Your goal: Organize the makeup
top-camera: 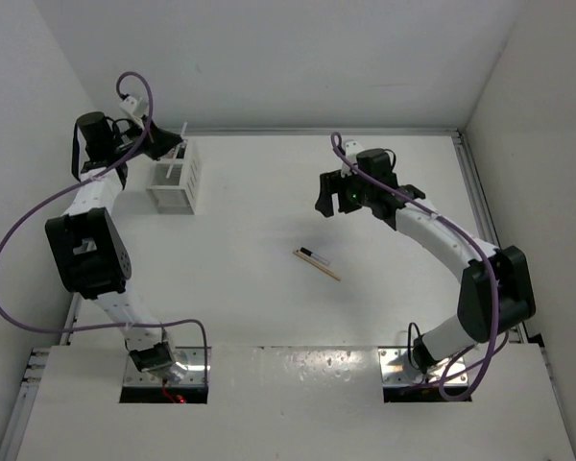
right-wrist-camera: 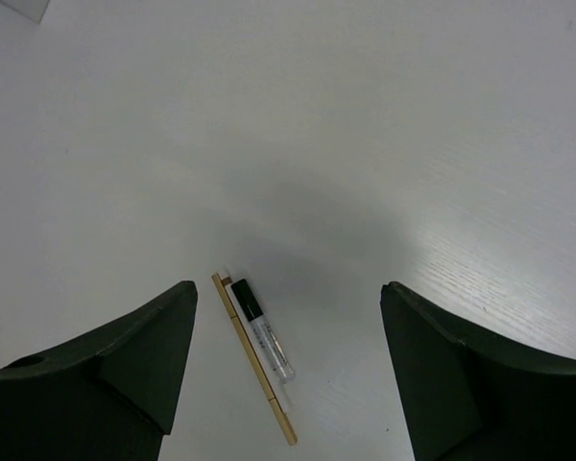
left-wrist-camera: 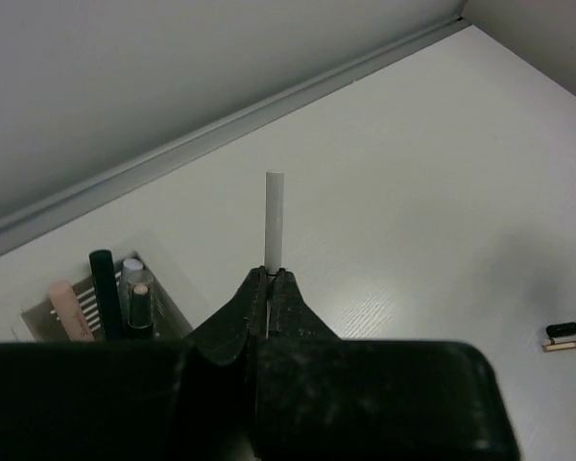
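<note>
My left gripper point(left-wrist-camera: 271, 279) is shut on a thin white stick point(left-wrist-camera: 274, 221) that points up past the fingertips. It hangs over the white slotted rack point(top-camera: 176, 178) at the far left. The rack point(left-wrist-camera: 178, 309) holds a pink stick point(left-wrist-camera: 67, 309), a dark stick point(left-wrist-camera: 104, 288) and a grey one point(left-wrist-camera: 137, 293), all upright. A tan stick point(right-wrist-camera: 254, 360) and a black-capped clear tube point(right-wrist-camera: 264, 331) lie side by side on the table. My right gripper point(right-wrist-camera: 288, 288) hovers open above them, holding nothing. From above, the pair point(top-camera: 317, 261) lies mid-table, nearer than the right gripper point(top-camera: 341, 199).
A grey wall runs close behind the rack, and walls close the table's left and right sides. A raised white panel point(top-camera: 288, 384) covers the near edge between the arm bases.
</note>
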{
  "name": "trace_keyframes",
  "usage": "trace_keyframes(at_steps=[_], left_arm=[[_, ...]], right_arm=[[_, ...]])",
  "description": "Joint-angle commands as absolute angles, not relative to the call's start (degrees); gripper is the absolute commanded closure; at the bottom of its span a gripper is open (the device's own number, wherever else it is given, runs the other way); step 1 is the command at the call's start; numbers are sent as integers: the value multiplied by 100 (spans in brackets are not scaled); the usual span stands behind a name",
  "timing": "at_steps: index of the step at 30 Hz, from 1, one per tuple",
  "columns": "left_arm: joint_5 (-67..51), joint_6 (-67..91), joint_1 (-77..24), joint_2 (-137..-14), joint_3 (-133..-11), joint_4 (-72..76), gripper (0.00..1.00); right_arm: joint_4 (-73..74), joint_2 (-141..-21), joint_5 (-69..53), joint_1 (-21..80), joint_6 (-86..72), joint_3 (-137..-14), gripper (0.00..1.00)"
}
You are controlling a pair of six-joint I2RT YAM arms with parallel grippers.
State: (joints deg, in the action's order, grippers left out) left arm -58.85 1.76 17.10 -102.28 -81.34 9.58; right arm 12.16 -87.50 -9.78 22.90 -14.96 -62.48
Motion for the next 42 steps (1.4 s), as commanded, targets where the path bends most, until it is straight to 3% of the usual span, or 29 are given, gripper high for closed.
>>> trace_keyframes(at_steps=[1, 10, 17, 20, 21, 25, 28, 36, 37, 42], left_arm=[[-6354, 63, 1811, -10379, -8121, 1696, 100], [-6354, 36, 2039, -11039, -7910, 3146, 100], [-6530, -913, 2039, -11311, -7893, 2611, 100], [-6583, -1177, 2092, -11312, -7831, 2304, 84], [-6583, -1178, 2092, -11312, -7831, 2251, 72], [-6705, -1413, 2215, -11172, -8023, 1700, 52], [-6706, -1800, 2276, -11022, -8200, 1135, 48], [-6154, -2863, 1909, -9952, -8876, -996, 50], [-6057, -3283, 1777, -9862, -9025, -1315, 54], [-5187, -4593, 286, -9344, -8861, -3169, 66]], right_arm=[[914, -8780, -1169, 2329, -1389, -6443, 22], [914, -8745, -1081, 2347, -1476, -6267, 22], [1230, -8657, -924, 2443, -1371, -6346, 22], [1257, -8543, -835, 2505, -1310, -6276, 20], [1283, -8534, -818, 2514, -1301, -6249, 19], [1379, -8438, -773, 2540, -1213, -6240, 12], [1502, -8376, -756, 2575, -1099, -6232, 11], [2188, -7911, -466, 2540, -967, -5916, 11], [2423, -7832, -440, 2436, -1071, -5819, 11], [2724, -7550, -896, 1969, -1590, -5230, 25]])
